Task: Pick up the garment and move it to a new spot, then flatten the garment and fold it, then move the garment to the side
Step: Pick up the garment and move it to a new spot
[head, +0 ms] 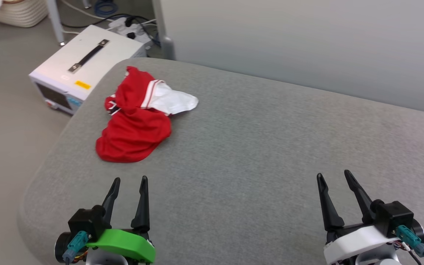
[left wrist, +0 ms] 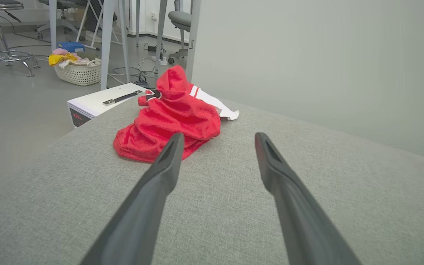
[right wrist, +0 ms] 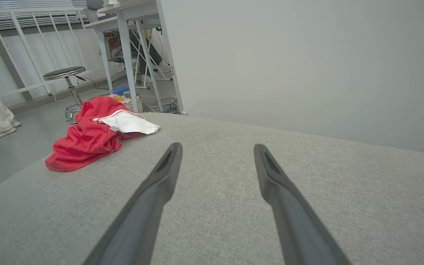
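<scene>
The garment (head: 134, 125) lies crumpled straight ahead of the left hand (head: 130, 178), which is nearer; the right hand (head: 333, 173) is well apart. Both hands are spread and empty.

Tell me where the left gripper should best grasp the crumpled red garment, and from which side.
Likely the garment's bunched red hump, coming from above on the near side: it stands proud of the table, facing the open left gripper.

Nothing legible right now: the garment (head: 134, 125) at upper left has its black lettering (head: 112, 107) crumpled past reading, and the white box (head: 87, 60) shows a yellow label (head: 82, 85) and red display (left wrist: 76, 116), both too blurred.
</scene>
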{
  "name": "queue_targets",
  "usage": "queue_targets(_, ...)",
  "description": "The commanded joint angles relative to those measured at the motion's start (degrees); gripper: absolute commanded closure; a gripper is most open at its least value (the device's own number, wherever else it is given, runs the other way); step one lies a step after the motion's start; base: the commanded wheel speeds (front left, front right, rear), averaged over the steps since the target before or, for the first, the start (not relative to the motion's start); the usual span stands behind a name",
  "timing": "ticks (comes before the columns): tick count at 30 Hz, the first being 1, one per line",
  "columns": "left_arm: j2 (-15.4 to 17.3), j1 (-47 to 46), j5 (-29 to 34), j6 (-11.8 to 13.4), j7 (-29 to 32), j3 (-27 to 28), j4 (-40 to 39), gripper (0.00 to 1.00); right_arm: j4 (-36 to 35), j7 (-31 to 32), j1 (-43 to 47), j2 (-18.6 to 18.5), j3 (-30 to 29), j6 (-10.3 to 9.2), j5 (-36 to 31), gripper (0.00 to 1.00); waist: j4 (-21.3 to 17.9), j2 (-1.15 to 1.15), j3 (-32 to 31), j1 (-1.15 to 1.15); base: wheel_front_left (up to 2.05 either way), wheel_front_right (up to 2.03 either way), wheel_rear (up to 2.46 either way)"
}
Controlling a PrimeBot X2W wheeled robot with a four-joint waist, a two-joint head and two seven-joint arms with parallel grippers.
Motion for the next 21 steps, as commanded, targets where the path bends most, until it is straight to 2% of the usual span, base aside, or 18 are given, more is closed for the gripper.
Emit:
queue_targets(1, -0.19, 0.99, -0.72, -0.37, -0.54, -0.09, 0.26, 0.00, 0.27, -0.70, 0.56, -0.09, 0.30, -0.04, 0.87, 0.00, 4.61, 0.00, -0.05, 0.00, 0.00, 0.00, 0.00)
queue_targets(2, -0.19, 1.16, -0.97, -0.48, -0.90, -0.13, 0.36, 0.00, 0.29, -1.05, 0.49, -0.09, 1.07, -0.04, 1.65, 0.00, 7.01, 0.00, -0.06, 0.00, 0.00, 0.00, 0.00)
queue_targets(8, -0.19, 1.23, -1.03, -0.61, -0.90, -0.42, 0.32, 0.00, 0.64, -1.05, 0.40, -0.09, 1.71, -0.04, 1.23, 0.00, 9.72, 0.00, -0.21, 0.00, 0.00, 0.00, 0.00)
queue_targets(21, -0.19, 1.72, -1.20, -0.82, -0.90, -0.56, 0.07, 0.00, 1.20, -1.05, 0.33, -0.09, 2.39, -0.04, 1.21, 0.00, 10.87, 0.00, -0.26, 0.00, 0.00, 0.00, 0.00)
